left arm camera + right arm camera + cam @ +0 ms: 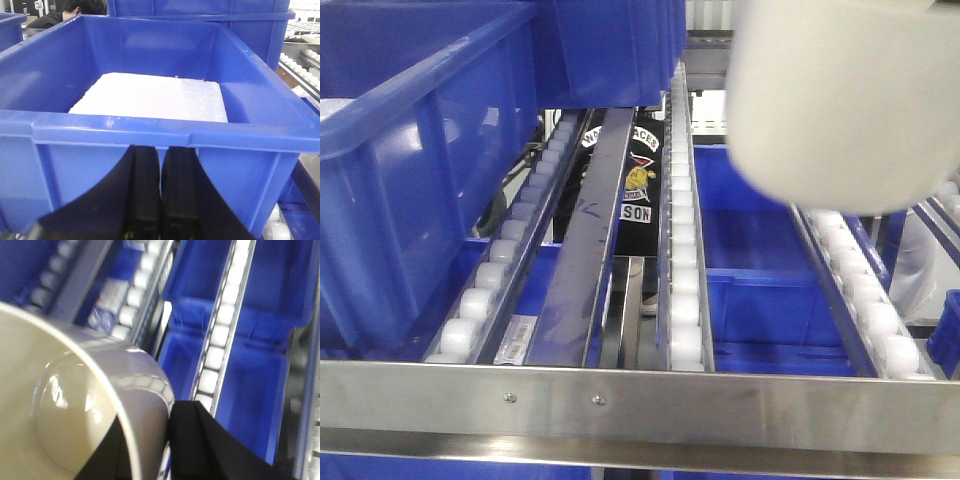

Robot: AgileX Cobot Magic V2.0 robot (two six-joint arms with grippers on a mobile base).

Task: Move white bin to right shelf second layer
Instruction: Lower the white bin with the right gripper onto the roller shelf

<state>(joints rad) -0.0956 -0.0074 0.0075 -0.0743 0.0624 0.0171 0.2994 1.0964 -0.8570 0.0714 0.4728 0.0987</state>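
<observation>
A: Where is the cream-white smooth plastic tub [845, 100]?

B: In the front view it hangs at 1 o'clock, above the stainless steel rack level with lanes of small white rollers [682, 250]. I cannot tell if its base touches the rollers.

A: And the right pincer [150, 450]?

B: It is pinching the tub's wall. In the right wrist view one black finger [210, 445] lies outside the wall and a dark part shows inside the rim at 6 o'clock.

A: The left pincer [160, 190]?

B: Its two black fingers are pressed together, holding nothing, just before the large blue rectangular plastic crate [150, 135]. A white foam slab [150, 97] lies in this crate.

A: The front of the rack?

B: A flat steel rail with screws [640, 400] runs across at 6 o'clock.
</observation>
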